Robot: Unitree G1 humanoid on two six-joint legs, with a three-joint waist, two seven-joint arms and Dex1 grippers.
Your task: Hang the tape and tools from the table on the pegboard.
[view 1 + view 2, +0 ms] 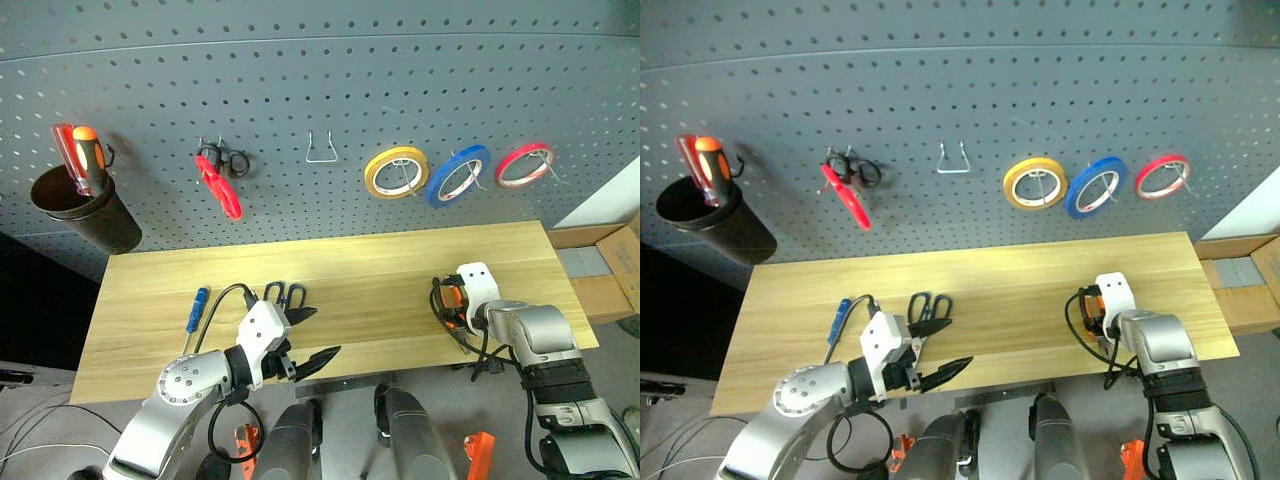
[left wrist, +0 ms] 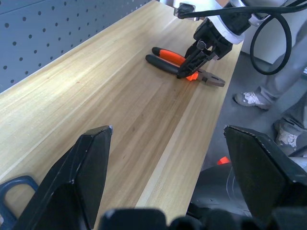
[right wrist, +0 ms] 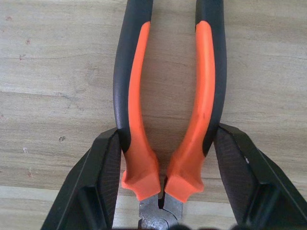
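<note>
A dark cup (image 1: 85,210) on the pegboard (image 1: 300,90) holds red- and orange-handled screwdrivers (image 1: 82,155). On the bench (image 1: 350,270), the right claw (image 3: 163,153) clasps the pliers (image 3: 165,120); the left claw (image 1: 305,362) hangs released beside scissors (image 1: 288,298) and blue screwdriver (image 1: 196,308). Blue tape (image 1: 458,176) hangs hooked.

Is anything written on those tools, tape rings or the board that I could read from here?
No readable text.
The pliers, blue tape, pegboard and table show no words, numbers or brand marks.
</note>
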